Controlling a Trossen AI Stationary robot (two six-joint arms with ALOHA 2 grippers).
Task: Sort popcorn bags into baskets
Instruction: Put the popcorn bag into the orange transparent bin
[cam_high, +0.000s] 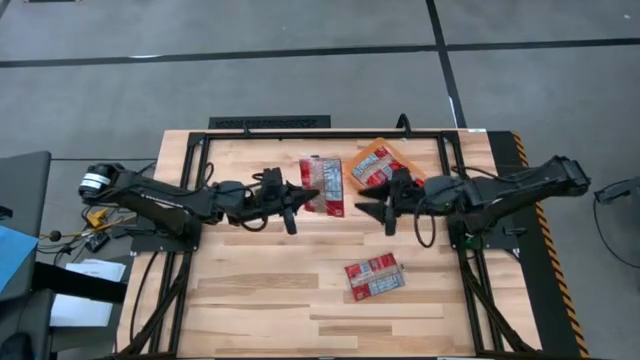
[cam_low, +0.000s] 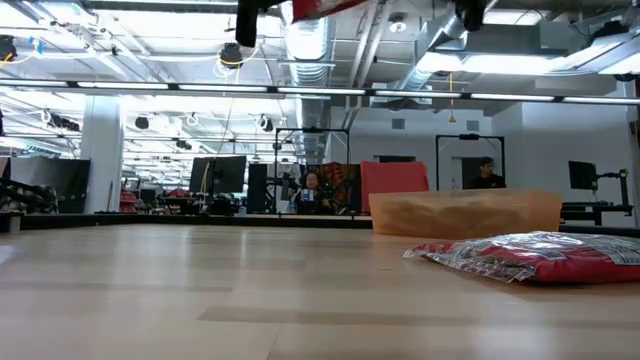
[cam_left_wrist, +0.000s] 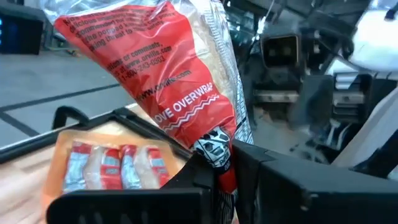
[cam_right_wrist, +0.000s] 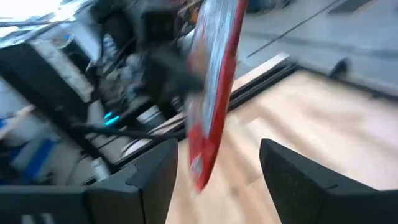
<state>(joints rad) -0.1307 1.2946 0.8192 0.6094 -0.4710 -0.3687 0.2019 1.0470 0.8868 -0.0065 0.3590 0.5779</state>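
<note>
held popcorn bag (cam_low: 330, 8): cut off by low view's top edge, motion-blurred in right wrist view | basket (cam_high: 376, 163): near side hidden under right tool (cam_high: 375, 207) | basket contents: count unclear

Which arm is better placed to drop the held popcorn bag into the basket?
Right. The left gripper is shut on the raised popcorn bag, but the right one is nearer the orange basket. The right gripper is open and holds nothing.

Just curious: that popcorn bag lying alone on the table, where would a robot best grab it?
Probably by an edge, coming straight down from above. The lone popcorn bag lies flat on the table, so the fingers can only pinch a thin raised edge, like the crinkled end seam seen in the low view.
</note>
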